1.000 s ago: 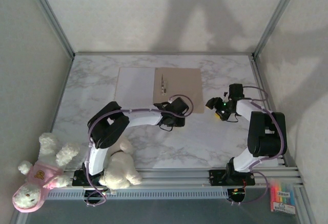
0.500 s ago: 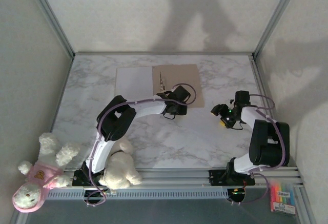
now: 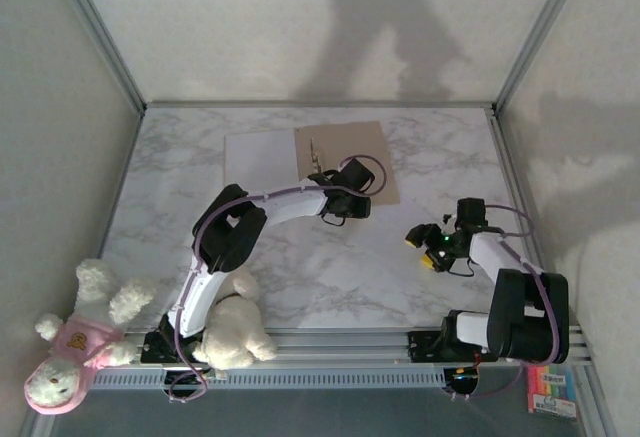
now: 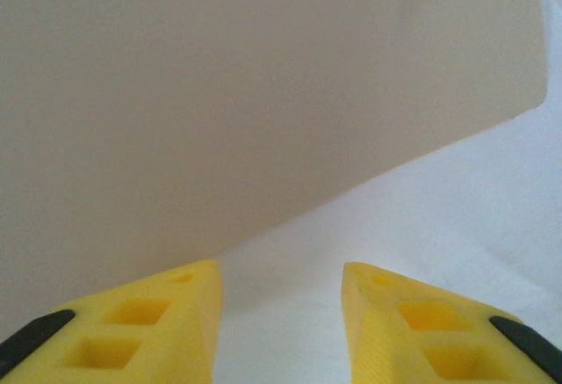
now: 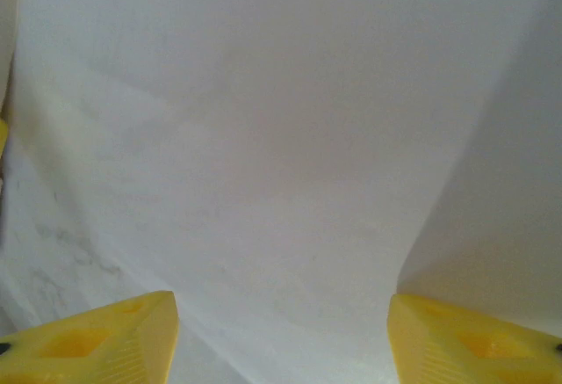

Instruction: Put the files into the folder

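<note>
tan folder point(image 3: 350, 144), white files point(image 3: 260, 162), grey-veined white marble table point(image 3: 330, 277).

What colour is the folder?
The folder is plain tan-brown; it shows best in the top external view.

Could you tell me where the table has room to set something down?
Bare marble lies between the left arm and right arm, right of the white sheet and right of the folder. It is crowded at the folder's near edge by the left pincer.
</note>
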